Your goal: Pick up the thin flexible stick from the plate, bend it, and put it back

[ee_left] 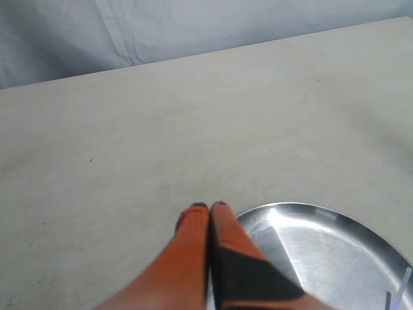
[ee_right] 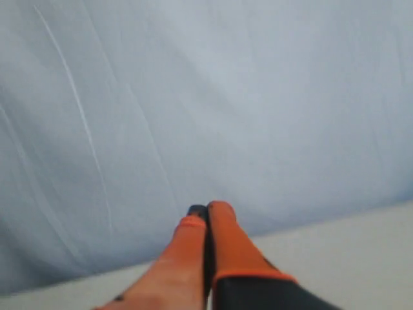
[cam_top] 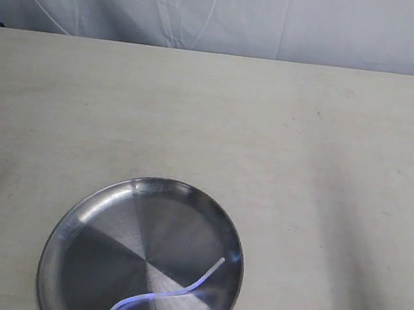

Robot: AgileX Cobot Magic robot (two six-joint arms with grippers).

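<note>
Plate [cam_top: 110,219] with wavy stick [cam_top: 176,292] lying in it, nothing held.
Exterior view: the stick rests inside the plate toward its right rim, on the tabletop [cam_top: 284,134]. The left wrist view shows the left gripper [ee_left: 210,206], jaws pressed together and empty, near the plate's rim. Only the right wrist view shows the right gripper [ee_right: 206,208], jaws likewise closed, facing pale cloth [ee_right: 193,97].

No text, label, brand, number or sign can be read in any view. The plate [cam_top: 109,226], the table [cam_top: 306,136] and the cloth [cam_top: 223,15] behind it show only plain, unmarked surfaces.
</note>
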